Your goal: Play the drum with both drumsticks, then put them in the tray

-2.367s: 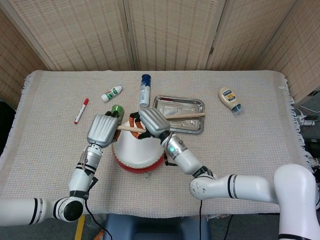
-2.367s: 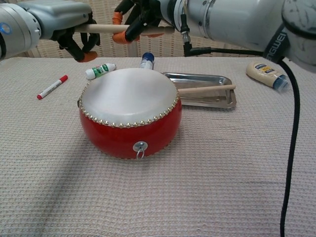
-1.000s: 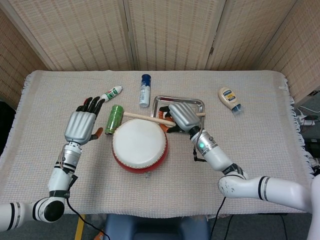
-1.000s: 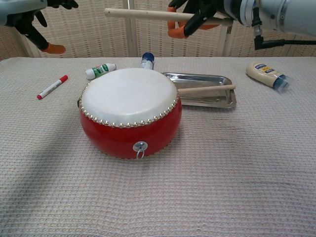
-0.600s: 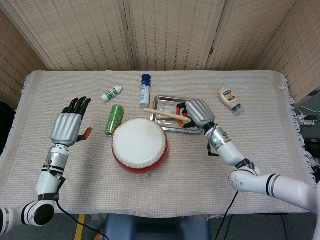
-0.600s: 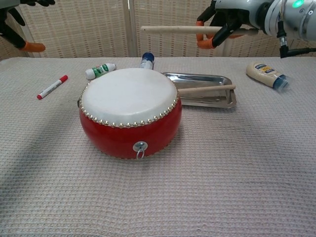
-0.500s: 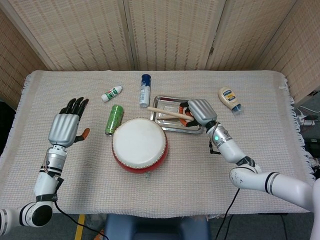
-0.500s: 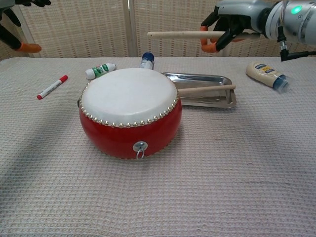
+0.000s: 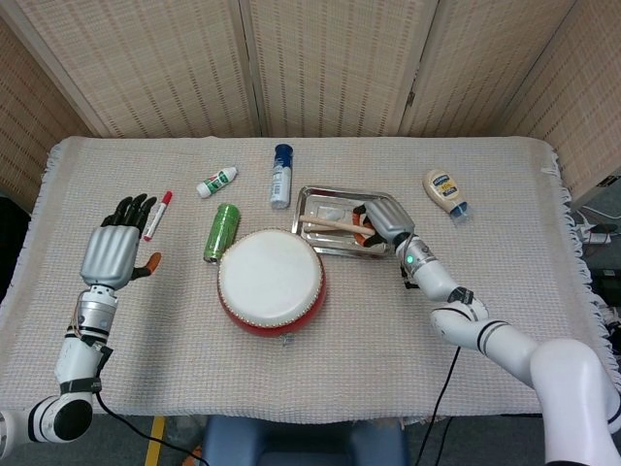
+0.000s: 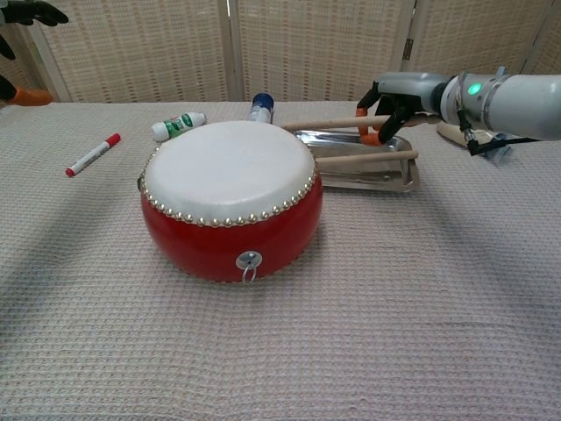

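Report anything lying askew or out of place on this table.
Green can lies on its side beside the drum. Mayonnaise bottle also lies flat. One drumstick rests across the tray, its tip overhanging the rim.

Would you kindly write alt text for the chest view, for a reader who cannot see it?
The right robot hand holds a wooden drumstick low over a metal tray in which a second drumstick already lies. A red drum with a white skin sits in front on the cloth-covered table, with a red marker to its left.
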{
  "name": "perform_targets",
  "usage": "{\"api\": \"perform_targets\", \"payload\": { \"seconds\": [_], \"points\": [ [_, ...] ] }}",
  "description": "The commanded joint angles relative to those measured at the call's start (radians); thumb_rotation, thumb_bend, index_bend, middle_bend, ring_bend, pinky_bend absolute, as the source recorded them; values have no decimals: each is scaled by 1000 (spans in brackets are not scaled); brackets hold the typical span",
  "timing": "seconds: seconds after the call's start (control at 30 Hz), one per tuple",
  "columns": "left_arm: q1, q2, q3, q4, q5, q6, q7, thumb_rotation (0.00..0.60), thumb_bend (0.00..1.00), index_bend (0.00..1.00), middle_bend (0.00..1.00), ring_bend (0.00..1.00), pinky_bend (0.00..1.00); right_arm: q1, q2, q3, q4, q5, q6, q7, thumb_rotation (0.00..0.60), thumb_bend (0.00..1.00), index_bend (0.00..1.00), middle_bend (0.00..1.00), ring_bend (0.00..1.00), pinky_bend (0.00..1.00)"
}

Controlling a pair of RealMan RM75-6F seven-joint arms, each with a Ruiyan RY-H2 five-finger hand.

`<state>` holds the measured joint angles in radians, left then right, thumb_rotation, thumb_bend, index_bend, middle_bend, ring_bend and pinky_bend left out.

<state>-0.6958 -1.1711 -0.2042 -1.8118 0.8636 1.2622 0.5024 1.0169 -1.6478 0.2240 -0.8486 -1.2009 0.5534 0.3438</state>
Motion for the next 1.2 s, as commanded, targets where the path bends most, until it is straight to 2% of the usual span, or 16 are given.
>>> {"api": "perform_targets", "payload": {
  "seconds": [0.03,0.33,0.5,0.63,0.77,0.97,1.2],
  "points": [
    [5,1,-4,7,-2,-4,-7,600,340,0,0,0,232,24,-62,-18,88,-59,-43,72,600,330,1000,918,937,1000],
    [18,2,-8,21,-4,-23,-23,600,341,0,0,0,229,58,-153,-33,240,-120,-91,166,600,323,1000,918,906,1000],
    [29,4,-8,27,2,-25,-29,600,341,0,0,0,227,79,-193,-41,311,-135,-125,180,600,317,981,899,849,1000],
    [35,4,-8,32,5,-29,-35,600,341,0,0,0,226,94,-221,-41,359,-137,-156,180,600,315,873,815,781,1000],
    [40,5,-8,37,9,-33,-41,600,341,0,0,0,226,104,-244,-38,407,-136,-167,161,600,285,699,709,696,1000],
    [48,7,-9,43,16,-40,-50,600,341,0,0,0,225,100,-246,-26,430,-127,-157,137,600,208,519,593,642,999],
    [50,8,-13,35,33,-38,-44,600,340,0,0,0,224,84,-202,-14,386,-113,-138,88,600,155,396,483,608,965]
  ]
}}
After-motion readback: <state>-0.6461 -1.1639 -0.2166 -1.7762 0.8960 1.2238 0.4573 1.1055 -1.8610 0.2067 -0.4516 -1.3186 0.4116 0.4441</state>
